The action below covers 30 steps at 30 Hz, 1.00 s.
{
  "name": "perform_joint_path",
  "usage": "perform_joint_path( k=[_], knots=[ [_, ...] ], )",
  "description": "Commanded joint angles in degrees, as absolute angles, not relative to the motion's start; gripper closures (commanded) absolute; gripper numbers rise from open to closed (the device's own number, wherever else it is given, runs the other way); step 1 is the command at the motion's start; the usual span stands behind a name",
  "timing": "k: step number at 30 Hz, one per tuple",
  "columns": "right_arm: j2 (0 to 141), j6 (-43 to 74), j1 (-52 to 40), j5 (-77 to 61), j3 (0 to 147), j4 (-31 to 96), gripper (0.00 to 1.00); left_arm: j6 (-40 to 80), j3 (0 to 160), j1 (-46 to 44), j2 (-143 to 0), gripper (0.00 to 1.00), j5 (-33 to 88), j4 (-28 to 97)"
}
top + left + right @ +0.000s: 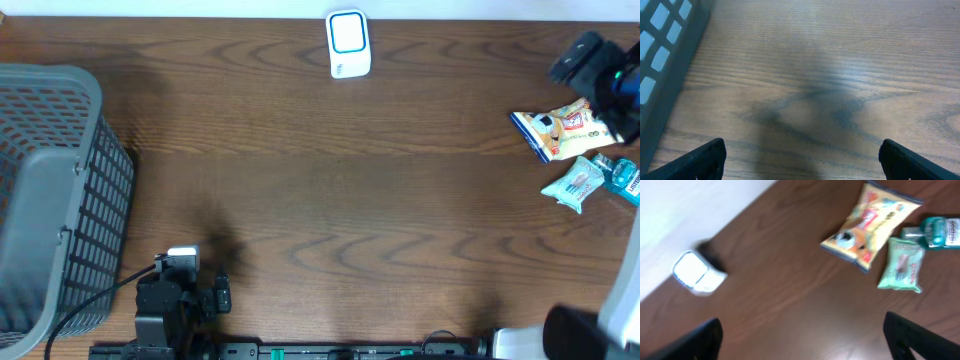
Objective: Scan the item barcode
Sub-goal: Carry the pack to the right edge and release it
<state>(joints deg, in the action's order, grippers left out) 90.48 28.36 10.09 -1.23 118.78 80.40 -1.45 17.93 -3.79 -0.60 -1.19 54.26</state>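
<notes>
- The white scanner (347, 45) stands at the far edge of the tabletop (350, 200), about the middle, its blue-rimmed window facing up. Nothing is close to it.
- The items lie together at the far right of the tabletop, well apart from the scanner.
- The snack bag (558, 130) lies flat, yellow and white with a blue end, and is the farthest of the three.
- The green packet (574, 185) lies flat just on the near side of the snack bag.
- The teal bottle (622, 176) lies on its side to the right of the green packet, close against it. Part of it runs off the overhead picture's edge.
- No barcode can be made out on any of them.
- The right arm (608, 80) hangs over the far right corner, above the snack bag.
- The right gripper (802, 325) has its fingers (705, 340) spread wide with nothing between them. Its blurred wrist view looks down on the scanner at the left and the three items at the upper right.
- The left gripper (801, 150) is low over bare wood at the near left, its fingers (700, 160) spread wide and holding nothing.
- The gray basket (60, 190) sits at the left edge of the tabletop, and its slatted wall shows at the left of the left wrist view.
- The left arm (175, 300) sits at the near edge, just right of the basket.
</notes>
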Motion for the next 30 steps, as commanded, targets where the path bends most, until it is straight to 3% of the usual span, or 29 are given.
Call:
perform_joint_path(
  k=[1,10,30],
  knots=[
    [86.1,27.1,7.5,-1.7,119.0,83.7,0.01,-1.2,17.7,-3.6,-0.3,0.02,-0.6,56.5],
    [77.0,26.8,4.4,-2.1,118.8,97.3,0.01,-1.2,17.7,-3.6,-0.3,0.02,-0.6,56.5],
    [73.8,23.5,4.1,1.6,118.7,97.3,0.01,-1.2,17.7,-3.6,-0.3,0.02,-0.6,56.5]
  ],
)
